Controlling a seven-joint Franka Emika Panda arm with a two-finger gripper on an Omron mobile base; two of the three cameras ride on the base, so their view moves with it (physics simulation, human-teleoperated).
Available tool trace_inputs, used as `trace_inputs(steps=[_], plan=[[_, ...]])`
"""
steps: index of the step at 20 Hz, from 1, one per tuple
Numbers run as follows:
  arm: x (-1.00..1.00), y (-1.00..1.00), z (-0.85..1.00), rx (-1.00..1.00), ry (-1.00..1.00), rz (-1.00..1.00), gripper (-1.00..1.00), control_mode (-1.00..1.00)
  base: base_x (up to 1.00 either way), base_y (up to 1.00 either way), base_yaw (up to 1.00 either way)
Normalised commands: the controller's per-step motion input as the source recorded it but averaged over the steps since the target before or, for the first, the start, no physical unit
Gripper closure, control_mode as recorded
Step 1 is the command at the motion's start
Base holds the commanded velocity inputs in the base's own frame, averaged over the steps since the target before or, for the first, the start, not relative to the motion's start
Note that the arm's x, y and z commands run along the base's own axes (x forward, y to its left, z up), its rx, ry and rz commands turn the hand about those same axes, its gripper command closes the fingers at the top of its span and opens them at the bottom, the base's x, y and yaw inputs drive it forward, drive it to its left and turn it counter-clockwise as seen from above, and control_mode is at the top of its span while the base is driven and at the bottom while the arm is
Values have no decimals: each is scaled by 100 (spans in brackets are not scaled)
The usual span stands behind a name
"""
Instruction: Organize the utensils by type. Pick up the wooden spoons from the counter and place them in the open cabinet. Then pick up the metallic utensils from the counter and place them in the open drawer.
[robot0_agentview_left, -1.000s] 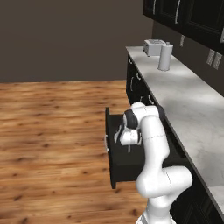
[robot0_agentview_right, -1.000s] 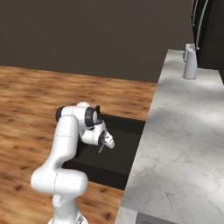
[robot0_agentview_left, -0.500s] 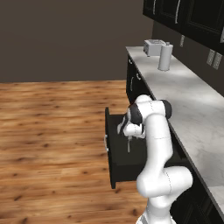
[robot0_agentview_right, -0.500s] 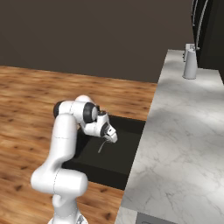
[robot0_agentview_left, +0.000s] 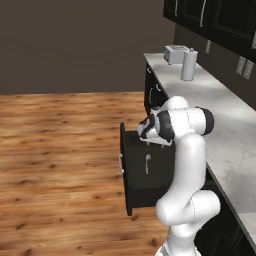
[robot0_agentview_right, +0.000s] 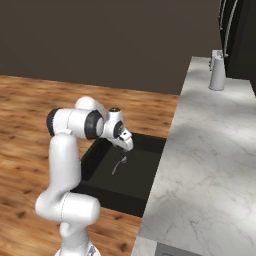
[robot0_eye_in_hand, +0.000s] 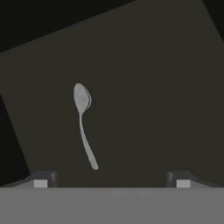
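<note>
Since one second ago the small silver spoon has left the tool and now lies flat on the dark floor of the open drawer, and the arm has lifted up and away from the spoon. The tool stands wide open and holds nothing; in the hand view its two dark fingertips are far apart at the bottom, with the spoon between them and a little above, not touching either one.

From the left base view the spoon is seen as a thin pale line near the middle of the drawer, below the tool. From the right base view the spoon lies just under the tool, with its bowl toward the surface. The rest of the drawer floor around the spoon looks dark and bare as far as one can tell.

The white marble surface runs beside the drawer. At its far end stand a grey cylinder-shaped container and, behind it, a toaster; the container is well apart from the drawer. Dark wall cabinets hang above the surface. The wooden floor lies on the other side of the drawer. The white arm itself hides part of the drawer in the left base view.
</note>
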Motion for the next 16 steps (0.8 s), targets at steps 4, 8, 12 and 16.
trace_inputs(steps=[4,8,12,16], plan=[[-100,0,86,0,0,0,-100,-100,0,0,0],[-100,0,90,0,0,0,-100,-100,0,0,0],[-100,-1,100,0,1,0,-100,-100,0,0,0],[-100,-8,99,0,2,0,-100,-100,0,0,0]])
